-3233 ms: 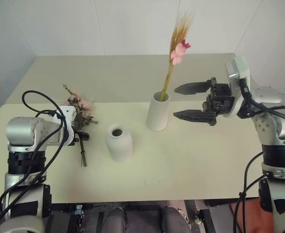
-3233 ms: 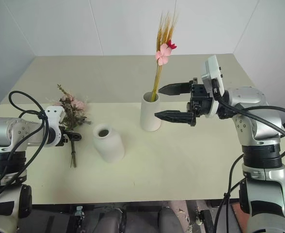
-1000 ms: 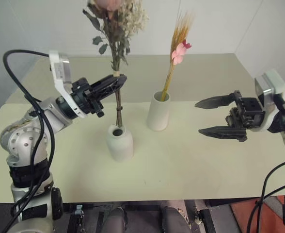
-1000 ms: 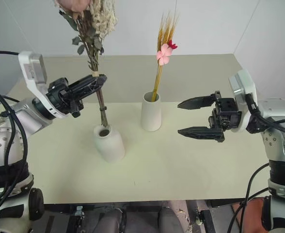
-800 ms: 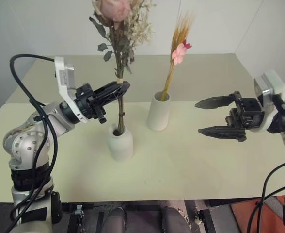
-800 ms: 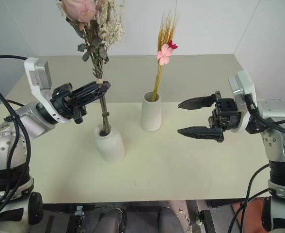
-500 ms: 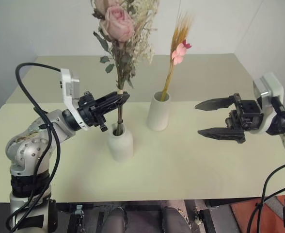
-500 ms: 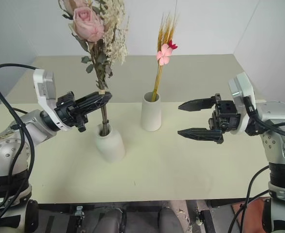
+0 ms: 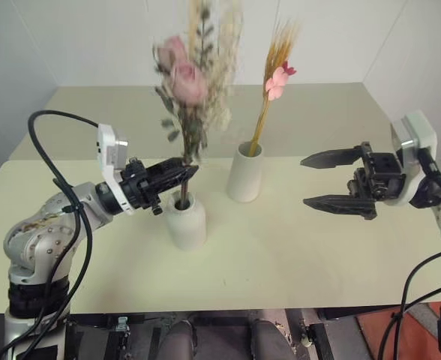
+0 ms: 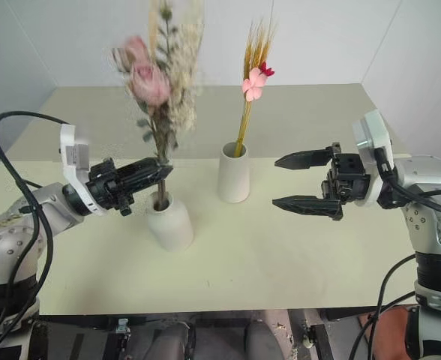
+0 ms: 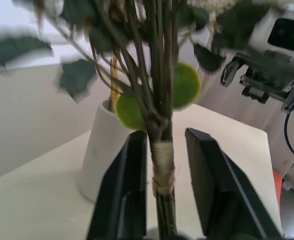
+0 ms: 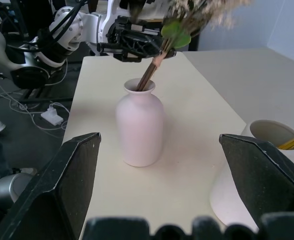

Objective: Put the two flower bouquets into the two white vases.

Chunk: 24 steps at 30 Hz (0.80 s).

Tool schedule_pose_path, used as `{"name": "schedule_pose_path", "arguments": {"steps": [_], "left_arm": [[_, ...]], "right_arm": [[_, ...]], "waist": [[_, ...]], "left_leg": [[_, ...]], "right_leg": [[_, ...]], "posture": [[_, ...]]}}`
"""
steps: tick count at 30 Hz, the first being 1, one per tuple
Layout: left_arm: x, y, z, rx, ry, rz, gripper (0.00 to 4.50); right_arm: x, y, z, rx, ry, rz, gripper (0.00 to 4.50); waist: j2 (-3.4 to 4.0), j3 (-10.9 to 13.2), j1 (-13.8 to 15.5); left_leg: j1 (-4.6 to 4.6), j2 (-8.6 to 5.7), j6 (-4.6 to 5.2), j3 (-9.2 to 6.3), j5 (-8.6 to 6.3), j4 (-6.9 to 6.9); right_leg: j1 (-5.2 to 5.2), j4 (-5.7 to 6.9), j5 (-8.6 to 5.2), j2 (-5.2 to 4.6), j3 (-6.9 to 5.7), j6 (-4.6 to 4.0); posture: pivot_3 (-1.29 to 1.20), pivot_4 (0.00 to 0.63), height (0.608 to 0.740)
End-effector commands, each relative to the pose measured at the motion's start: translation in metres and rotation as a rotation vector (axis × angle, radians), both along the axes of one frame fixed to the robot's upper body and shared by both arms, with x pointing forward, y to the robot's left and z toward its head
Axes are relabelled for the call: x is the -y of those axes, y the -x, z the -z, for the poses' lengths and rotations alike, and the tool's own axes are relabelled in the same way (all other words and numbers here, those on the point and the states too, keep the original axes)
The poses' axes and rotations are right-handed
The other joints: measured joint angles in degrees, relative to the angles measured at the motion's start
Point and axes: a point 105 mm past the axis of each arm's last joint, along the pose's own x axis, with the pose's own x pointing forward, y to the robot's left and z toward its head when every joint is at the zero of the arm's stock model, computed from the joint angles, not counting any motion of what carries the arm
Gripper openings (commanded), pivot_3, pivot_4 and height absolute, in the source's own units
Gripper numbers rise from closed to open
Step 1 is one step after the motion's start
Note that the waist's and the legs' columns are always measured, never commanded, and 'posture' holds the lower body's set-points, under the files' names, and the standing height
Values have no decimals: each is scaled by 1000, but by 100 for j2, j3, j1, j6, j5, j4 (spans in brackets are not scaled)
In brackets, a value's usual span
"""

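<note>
The bushy bouquet of pink blooms and grey-green leaves stands with its stems in the short narrow-necked white vase. My left gripper sits just above the vase mouth. In the left wrist view its fingers flank the bound stems with a small gap on each side, so it is open. The yellow wheat-like bunch with pink flowers stands in the taller white vase. My right gripper hangs open and empty to the right of that vase.
Both vases stand near the middle of a pale table. White walls close in behind it. The right wrist view looks across the short vase towards my left gripper.
My left gripper rose, lifting the bushy bouquet off the table, and set its stems in the short vase, then its jaws parted from the stems. The bouquet now stands upright. My right arm moved a little to the side.
</note>
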Motion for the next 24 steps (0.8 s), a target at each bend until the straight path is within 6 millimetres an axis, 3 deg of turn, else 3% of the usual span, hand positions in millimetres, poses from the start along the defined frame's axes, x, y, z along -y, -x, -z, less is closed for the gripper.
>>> {"name": "schedule_pose_path", "arguments": {"steps": [1,7,12,24], "left_arm": [[-13,19,-5,16,-17,-14,2593],[-41,39,4,-31,-86,-77,4481],[-59,43,3,-1,-183,-130,4481],[-98,52,-9,70,-380,-112,4481]], "right_arm": [[3,7,-8,41,-7,1,4500],[3,4,-6,32,-9,8,4500],[2,1,-4,16,-10,11,4500],[13,-2,0,-8,10,77,4500]], "waist": [[0,0,-2],[3,2,16],[3,2,37],[8,5,21]], "left_leg": [[0,2,1,0,0,0],[20,2,1,1,-1,-1],[55,2,7,1,-5,-5],[54,6,7,2,-5,-19]], "right_leg": [[-1,0,0,1,0,0],[21,-3,0,0,-1,-1],[69,-27,-1,-1,-6,0],[66,-40,0,1,-8,-1]], "posture": [[0,150,740],[0,150,740],[0,150,740],[0,150,740]]}}
